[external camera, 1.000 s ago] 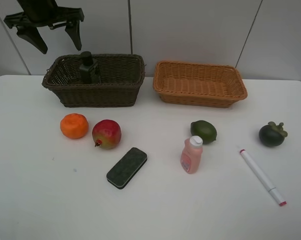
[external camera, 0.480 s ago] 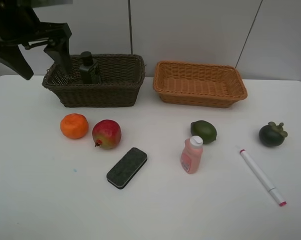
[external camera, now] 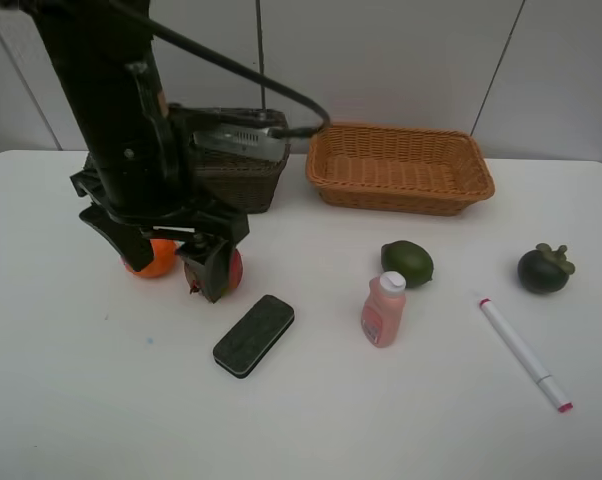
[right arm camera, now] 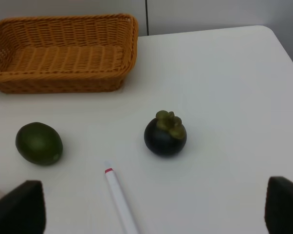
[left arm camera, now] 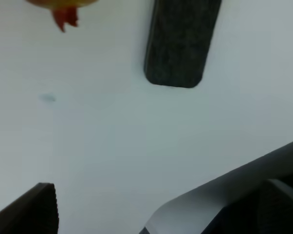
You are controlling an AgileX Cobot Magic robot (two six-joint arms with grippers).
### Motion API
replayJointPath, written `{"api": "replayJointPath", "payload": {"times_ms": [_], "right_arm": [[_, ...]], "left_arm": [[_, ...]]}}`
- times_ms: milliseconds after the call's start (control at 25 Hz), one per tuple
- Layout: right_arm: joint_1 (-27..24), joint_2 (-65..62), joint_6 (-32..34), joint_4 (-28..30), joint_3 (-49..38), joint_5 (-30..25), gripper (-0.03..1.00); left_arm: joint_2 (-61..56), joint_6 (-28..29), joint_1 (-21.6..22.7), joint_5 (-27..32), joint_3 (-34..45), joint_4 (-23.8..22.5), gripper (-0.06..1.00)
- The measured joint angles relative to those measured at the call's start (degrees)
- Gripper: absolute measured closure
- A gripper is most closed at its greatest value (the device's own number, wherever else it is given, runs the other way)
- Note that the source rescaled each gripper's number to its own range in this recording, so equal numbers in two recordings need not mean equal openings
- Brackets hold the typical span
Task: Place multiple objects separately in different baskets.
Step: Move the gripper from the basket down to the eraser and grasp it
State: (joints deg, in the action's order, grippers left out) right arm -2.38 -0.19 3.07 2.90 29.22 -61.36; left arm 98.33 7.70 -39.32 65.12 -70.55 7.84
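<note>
Both pairs of jaws spread and empty, I hang my left arm (external camera: 121,130) low over the orange (external camera: 157,262) and apple (external camera: 234,268) while eraser (external camera: 254,335), bottle (external camera: 383,312), lime (external camera: 408,263), mangosteen (external camera: 545,268) and marker (external camera: 525,354) also wait on the table (external camera: 81,400), the tan basket (external camera: 401,196) bare.

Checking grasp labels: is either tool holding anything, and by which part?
Nothing is held. Left tool open near the orange and apple; right tool open, nothing between its jaws.

Robot lab bench: plain white table (external camera: 81,400), bare grey panelled wall (external camera: 401,60), black robot arm (external camera: 111,100) over it.
</note>
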Motion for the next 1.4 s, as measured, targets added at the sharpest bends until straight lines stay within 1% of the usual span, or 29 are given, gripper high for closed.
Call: {"api": "replayJointPath", "payload": {"times_ms": [160, 280, 440, 640, 800, 1000, 1400], "right_arm": [[0.00, 0.00, 0.00, 0.00, 0.00, 0.00, -0.03], [0.00, 0.00, 0.00, 0.00, 0.00, 0.00, -0.03], [0.00, 0.00, 0.00, 0.00, 0.00, 0.00, -0.03], [0.00, 0.00, 0.00, 0.00, 0.00, 0.00, -0.03], [0.00, 0.00, 0.00, 0.00, 0.00, 0.00, -0.03], [0.00, 0.00, 0.00, 0.00, 0.00, 0.00, -0.03], [0.00, 0.00, 0.00, 0.00, 0.00, 0.00, -0.03]], "left_arm": [[4.90, 0.00, -4.99, -6.71, 0.00, -0.22, -0.06], [9.23, -0.12, -7.11, -11.19, 0.00, -0.22, -0.06], [14.88, -0.23, -7.45, -16.11, 0.00, -1.66, -0.06], [19.05, -0.23, -7.45, -20.39, 0.00, -3.34, -0.06], [20.74, -0.23, -7.45, -23.13, -0.06, -5.09, -0.06], [22.66, -0.23, -7.45, -24.73, -0.17, -7.84, -0.06], [23.01, -0.23, -7.45, -25.82, -0.17, -7.84, -0.06]]}}
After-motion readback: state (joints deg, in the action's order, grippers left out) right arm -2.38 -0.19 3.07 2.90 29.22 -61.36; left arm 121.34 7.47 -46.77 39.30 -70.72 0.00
